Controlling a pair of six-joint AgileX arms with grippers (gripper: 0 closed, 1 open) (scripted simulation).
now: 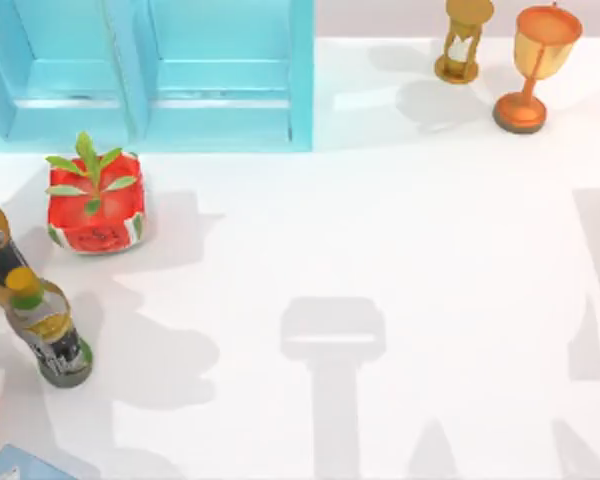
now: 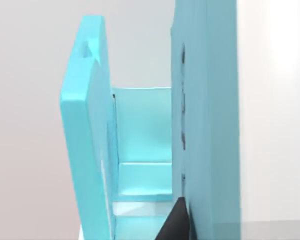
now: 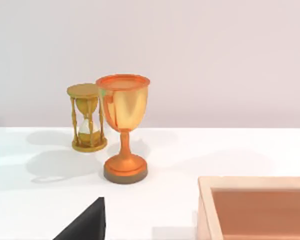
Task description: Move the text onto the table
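Near the bottle [image 1: 50, 335], a light-blue corner at the edge of the table [image 1: 400, 220] is probably the text [image 1: 18, 465], stiff and fairly heavy, best pinched across its thickness; we cannot tell whether the left gripper [image 2: 177, 220] or the right gripper [image 3: 85, 225] is open or closed.

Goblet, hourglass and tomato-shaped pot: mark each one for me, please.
goblet [image 3: 123, 107]: right wrist view, on the front of its golden bowl.
hourglass [image 3: 86, 120]: right wrist view, on the glass between its posts.
tomato-shaped pot [image 1: 96, 210]: top view, on its red side.
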